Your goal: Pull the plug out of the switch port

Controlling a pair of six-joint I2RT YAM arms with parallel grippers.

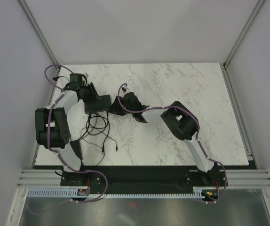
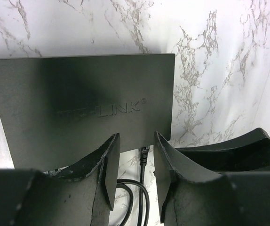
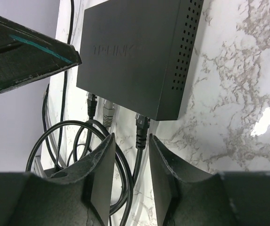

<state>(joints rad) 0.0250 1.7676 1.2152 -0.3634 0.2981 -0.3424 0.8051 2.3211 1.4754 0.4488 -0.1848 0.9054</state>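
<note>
1. The desk is white marble with thin grey lines. Plain pale walls stand around it, with metal posts at the corners.
2. The switch is a flat black box. It lies flat on the desk between the two tools, and it says TP-LINK on top.
3. The left tool sits right at one long edge of the switch. Its two fingers stand apart and nothing is pinched between them. A black wire lies on the desk in the gap.
4. The right tool points at the side of the switch that has the ports. A black plug is straight ahead of its tips, still in its port.
5. A grey plug and a second dark plug sit in ports off to one side of the right tool.
6. The right tool's fingers stand apart too — a thin wire from the black plug runs down through the gap and is not squeezed.
7. Loose wires loop on the desk behind both tools, toward the arm bases.
</note>
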